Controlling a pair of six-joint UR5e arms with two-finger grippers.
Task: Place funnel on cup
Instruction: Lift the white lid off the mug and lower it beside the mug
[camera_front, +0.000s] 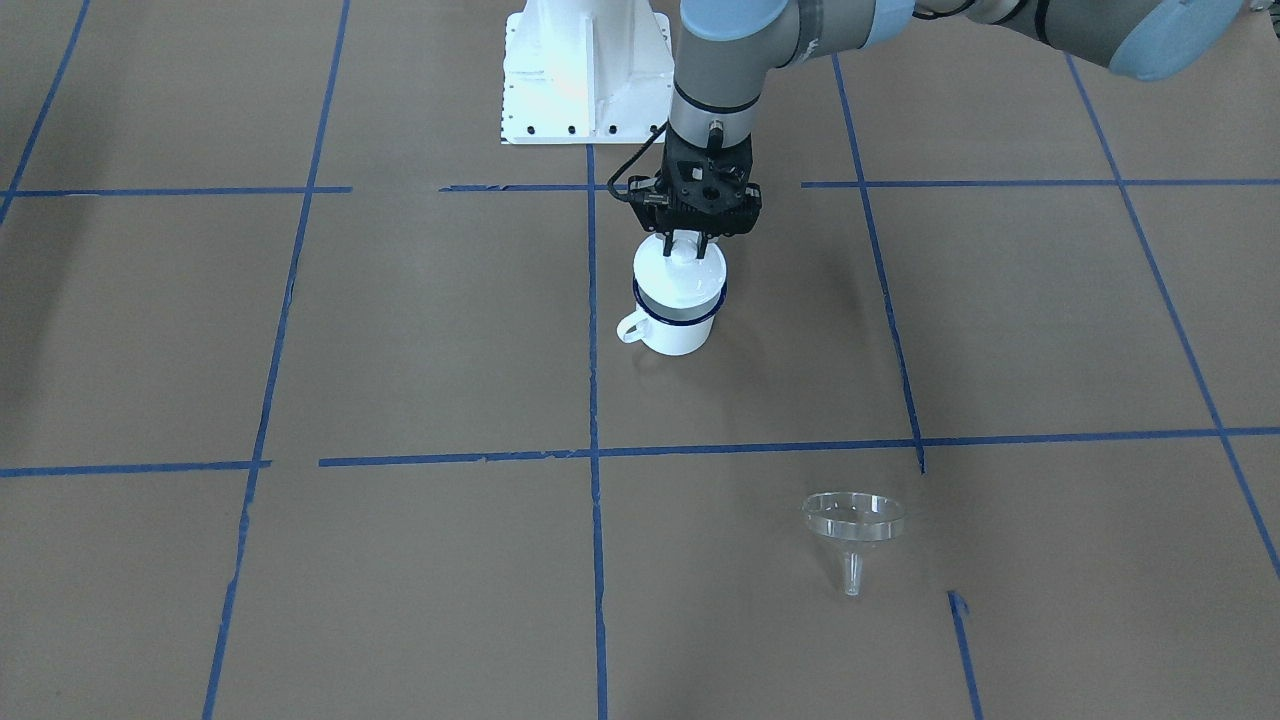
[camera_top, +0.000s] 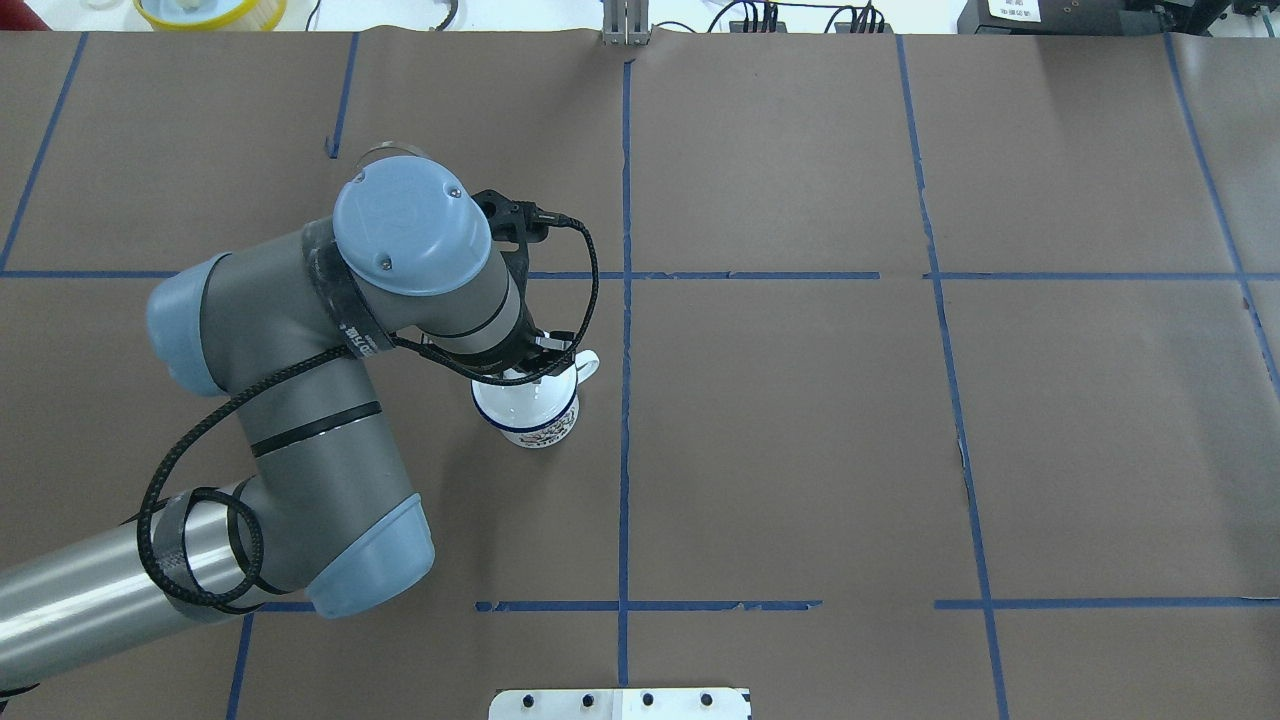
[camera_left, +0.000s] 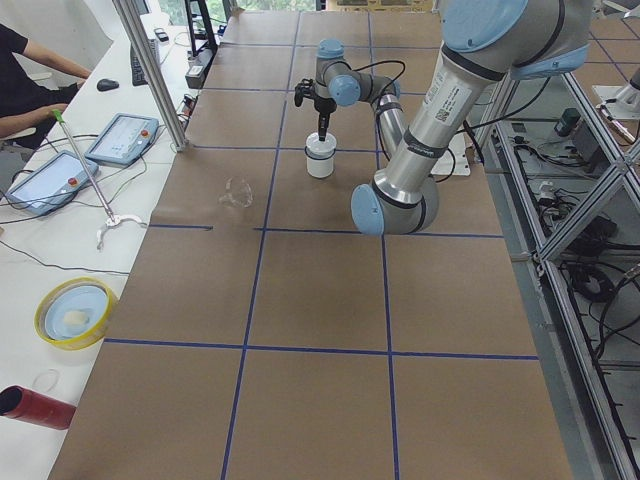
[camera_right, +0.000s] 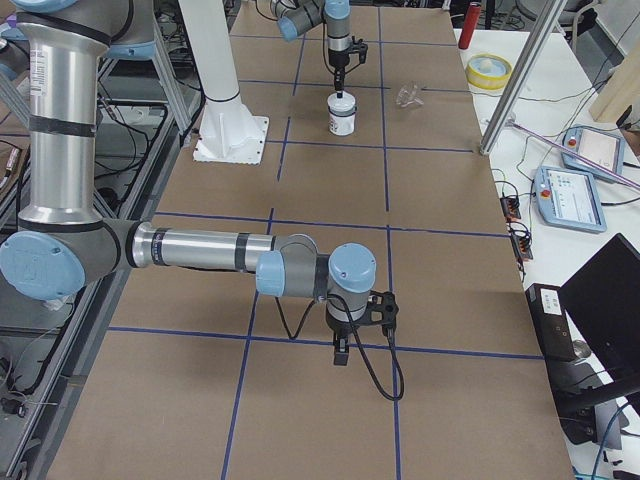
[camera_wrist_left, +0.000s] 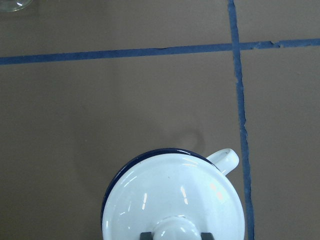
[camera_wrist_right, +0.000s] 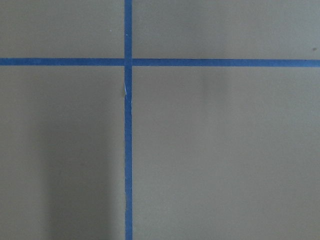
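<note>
The white enamel cup (camera_front: 675, 330) with a dark blue rim stands on the brown table, its handle (camera_wrist_left: 225, 159) out to one side. A round white knobbed lid (camera_front: 680, 272) covers its mouth; I cannot tell whether it rests on the rim or hangs just above it. My left gripper (camera_front: 682, 245) is straight above the cup and shut on the lid's knob (camera_wrist_left: 172, 227). The clear funnel (camera_front: 853, 525) lies on its side on the table, well away from the cup on the operators' side. My right gripper (camera_right: 340, 355) hangs over bare table far from both; I cannot tell if it is open.
The white robot base (camera_front: 585, 70) stands behind the cup. A yellow bowl (camera_left: 75, 310), a red cylinder (camera_left: 35, 407), tablets and a metal post (camera_left: 150, 70) line the operators' edge. Blue tape lines cross the brown table cover.
</note>
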